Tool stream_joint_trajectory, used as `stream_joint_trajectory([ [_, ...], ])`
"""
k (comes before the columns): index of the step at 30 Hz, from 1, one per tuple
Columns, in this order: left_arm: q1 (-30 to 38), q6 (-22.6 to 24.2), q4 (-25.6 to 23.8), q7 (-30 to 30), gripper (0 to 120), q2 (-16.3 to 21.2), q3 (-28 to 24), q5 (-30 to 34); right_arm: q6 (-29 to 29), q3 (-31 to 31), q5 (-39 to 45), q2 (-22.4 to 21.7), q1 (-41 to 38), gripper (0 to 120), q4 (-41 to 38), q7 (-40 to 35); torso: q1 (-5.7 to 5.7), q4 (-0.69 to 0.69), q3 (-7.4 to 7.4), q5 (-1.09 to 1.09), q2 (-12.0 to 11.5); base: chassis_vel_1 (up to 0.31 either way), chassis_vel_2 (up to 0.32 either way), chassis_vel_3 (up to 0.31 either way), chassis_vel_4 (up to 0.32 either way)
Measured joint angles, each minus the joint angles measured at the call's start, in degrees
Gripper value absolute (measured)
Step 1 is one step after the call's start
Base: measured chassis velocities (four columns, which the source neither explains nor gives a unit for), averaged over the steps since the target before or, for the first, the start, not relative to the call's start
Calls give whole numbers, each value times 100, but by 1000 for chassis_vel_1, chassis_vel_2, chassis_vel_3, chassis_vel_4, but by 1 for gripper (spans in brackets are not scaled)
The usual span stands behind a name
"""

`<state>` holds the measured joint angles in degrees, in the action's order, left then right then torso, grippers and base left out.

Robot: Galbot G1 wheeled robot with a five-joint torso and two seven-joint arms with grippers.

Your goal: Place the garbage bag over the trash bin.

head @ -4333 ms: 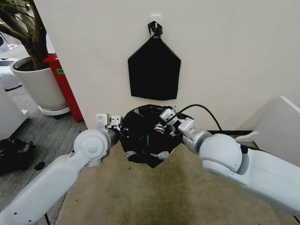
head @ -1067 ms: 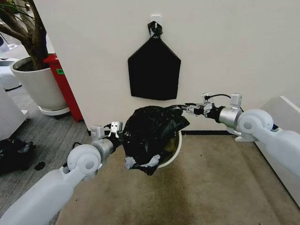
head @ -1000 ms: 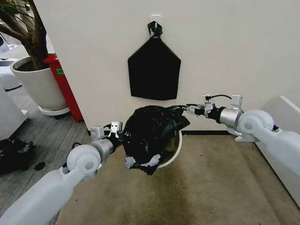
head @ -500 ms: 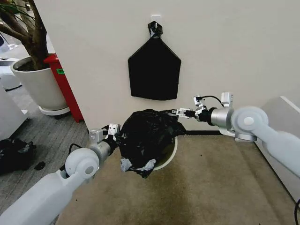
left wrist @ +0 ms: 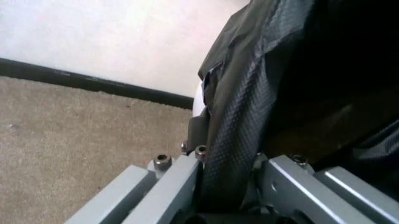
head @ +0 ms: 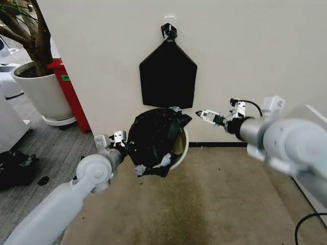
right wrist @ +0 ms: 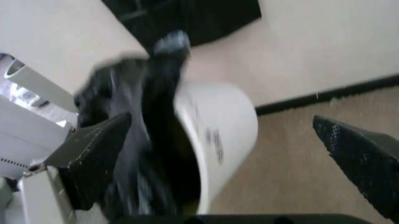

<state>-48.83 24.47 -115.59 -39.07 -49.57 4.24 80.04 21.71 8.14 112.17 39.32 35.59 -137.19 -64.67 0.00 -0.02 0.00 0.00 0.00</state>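
Observation:
The crinkly black garbage bag (head: 152, 140) drapes over the left side of the creamy-white trash bin (head: 181, 148), which is tilted off the floor with its mouth facing right. My left gripper (head: 119, 139) is at the bin's left side, shut on the garbage bag. In the left wrist view the black film (left wrist: 249, 116) runs between the fingers (left wrist: 168, 172), and a sliver of white rim (left wrist: 198, 100) shows beside it. My right gripper (head: 203, 115) hovers open to the right of the bag's top edge, apart from it. The right wrist view shows the bin (right wrist: 221, 126) beyond the spread fingers.
A flat black house-shaped bundle (head: 167, 74) hangs on the wall just above the bin. A large white plant pot (head: 45, 92) and a red stand (head: 71, 97) are at the left. A white cabinet (head: 312, 120) is at the right. Beige carpet (head: 194, 204) lies in front.
My right gripper has let go of the bag's upper edge and drawn back to the right, now open. The bin with the bag has shifted slightly left and up with my left gripper.

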Motion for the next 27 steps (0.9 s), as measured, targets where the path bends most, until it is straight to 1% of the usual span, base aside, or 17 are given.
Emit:
stream_joint_trajectory([
  [1,0,0,0,0,0,0,0,0,0,0,0,0,0,100,0,0,0,0,0,0,0,0,0,0,0],
  [3,108,-30,12,-179,0,-21,-19,150,-243,-124,-289,164,298,100,-352,-299,-1,1,0,-1,0,0,0,0,0],
  [5,211,-47,41,-328,0,-31,-39,328,-517,-293,-489,363,627,100,-608,-413,-1,2,0,0,0,0,0,0,0],
  [7,298,-52,78,-407,0,-39,-72,430,-647,-434,-640,529,933,100,-660,-358,-1,2,0,-2,0,0,0,0,0],
  [8,298,-52,78,-407,0,-39,-72,430,-647,-434,-640,529,933,100,-660,-358,-1,2,0,-2,0,0,0,0,0],
  [11,459,-77,140,-516,0,-55,-179,487,-710,-709,-1130,820,1560,100,-659,-80,0,1,0,-1,0,0,0,0,0],
  [14,574,-82,197,-533,0,-65,-271,482,-784,-805,-1208,996,1884,100,-644,-32,-1,1,0,-1,0,0,0,0,0],
  [19,699,-93,265,-532,0,-87,-445,371,-851,-913,-1404,1140,1986,100,-631,188,0,1,0,-1,0,0,0,0,0],
  [22,758,-94,321,-514,0,-125,-538,242,-885,-990,-1502,1256,1881,100,-624,355,0,1,0,-1,0,0,0,0,0],
  [27,841,-101,363,-487,0,-155,-674,44,-960,-1074,-1459,1449,1676,100,-619,388,0,2,1,-1,0,0,0,0,0],
])
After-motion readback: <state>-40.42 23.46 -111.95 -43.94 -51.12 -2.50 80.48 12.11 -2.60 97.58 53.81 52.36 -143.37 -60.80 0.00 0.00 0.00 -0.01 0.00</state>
